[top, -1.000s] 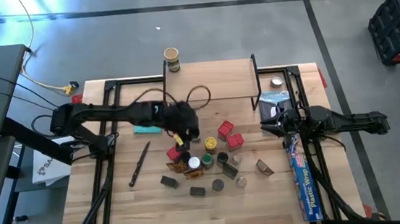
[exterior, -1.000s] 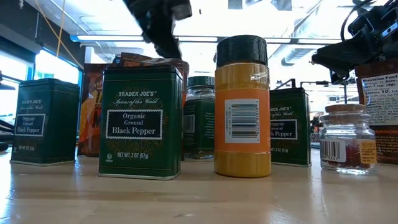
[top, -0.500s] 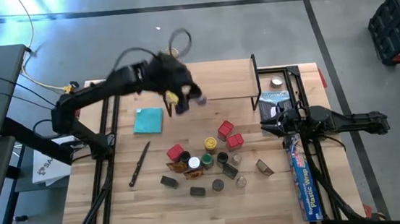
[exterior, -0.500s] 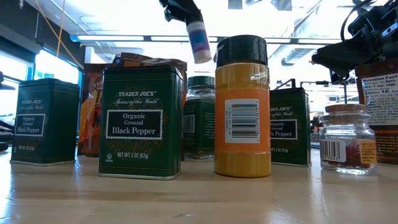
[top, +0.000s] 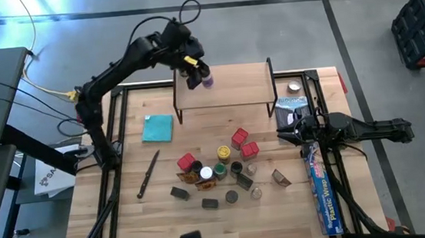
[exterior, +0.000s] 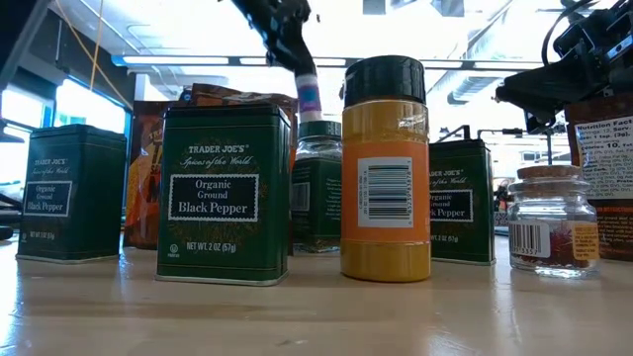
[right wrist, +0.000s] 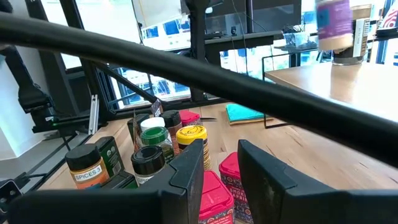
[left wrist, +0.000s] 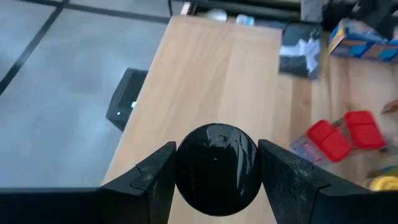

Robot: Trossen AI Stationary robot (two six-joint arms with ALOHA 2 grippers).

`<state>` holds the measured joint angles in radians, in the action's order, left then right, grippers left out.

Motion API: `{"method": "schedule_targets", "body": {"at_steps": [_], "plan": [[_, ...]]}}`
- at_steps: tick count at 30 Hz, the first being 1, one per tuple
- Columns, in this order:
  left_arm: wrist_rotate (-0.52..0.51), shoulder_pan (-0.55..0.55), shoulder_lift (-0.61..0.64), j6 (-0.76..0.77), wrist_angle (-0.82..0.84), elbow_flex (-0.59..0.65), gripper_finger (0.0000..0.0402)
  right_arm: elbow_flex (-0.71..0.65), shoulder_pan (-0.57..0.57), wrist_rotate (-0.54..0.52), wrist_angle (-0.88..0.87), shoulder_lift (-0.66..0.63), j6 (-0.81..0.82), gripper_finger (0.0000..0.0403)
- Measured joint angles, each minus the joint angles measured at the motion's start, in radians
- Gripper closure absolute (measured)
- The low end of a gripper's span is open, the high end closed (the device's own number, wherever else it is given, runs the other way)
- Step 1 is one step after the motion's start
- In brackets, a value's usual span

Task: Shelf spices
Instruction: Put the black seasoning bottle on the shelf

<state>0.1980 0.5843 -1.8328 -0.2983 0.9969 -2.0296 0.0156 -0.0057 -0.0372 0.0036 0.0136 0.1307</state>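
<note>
A small spice jar [top: 207,79] with a black lid [left wrist: 216,168] and a purple label [exterior: 310,94] hangs over the left part of the shelf's light wooden top [top: 233,90], with my left gripper [top: 195,73] shut on it. The other spices [top: 217,172] stand clustered in the middle of the table: tins, jars and red boxes. One more jar [right wrist: 356,37] stands on the shelf behind the held one. My right gripper [top: 285,133] waits at the table's right, level, its fingers [right wrist: 193,168] a little apart with nothing between them. My left gripper pinches the jar at its top, one finger [left wrist: 158,174] on either side of the black lid [left wrist: 186,168]. The fingers slant down from the table's left side. The jar hangs below them, slightly tilted, lifted clear above the shelf top [left wrist: 211,68].
A teal cloth [top: 158,127] and a dark knife [top: 148,175] lie on the left of the table. A blue plastic-wrap box [top: 322,194] lies along the right edge, with a dark packet [top: 292,108] beyond it. Black frame rails [top: 114,143] run along both sides.
My left gripper has risen from the spice cluster with the purple-labelled jar and swung toward the table's far edge. It now holds the jar over the left part of the shelf. The jar has gone from the table to lifted clear.
</note>
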Motion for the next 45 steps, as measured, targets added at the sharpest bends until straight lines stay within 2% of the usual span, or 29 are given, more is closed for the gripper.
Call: {"method": "schedule_targets", "body": {"at_steps": [8,15,24,45], "plan": [[-0.005,0.048,-0.127,-0.068,0.037,-0.107,0.0203,0.000,0.000,0.000,0.000,0.000,0.000,0.0308],[-0.060,0.094,-0.135,-0.107,0.031,-0.109,0.0201,0.000,0.000,0.000,0.000,0.000,0.000,0.0308],[-0.052,0.138,-0.135,-0.117,0.021,-0.094,0.0200,0.000,0.000,0.000,0.000,0.000,0.000,0.0308],[-0.050,0.148,-0.166,-0.123,0.003,-0.095,0.0199,0.000,0.000,0.000,0.000,0.000,0.000,0.0308]]}}
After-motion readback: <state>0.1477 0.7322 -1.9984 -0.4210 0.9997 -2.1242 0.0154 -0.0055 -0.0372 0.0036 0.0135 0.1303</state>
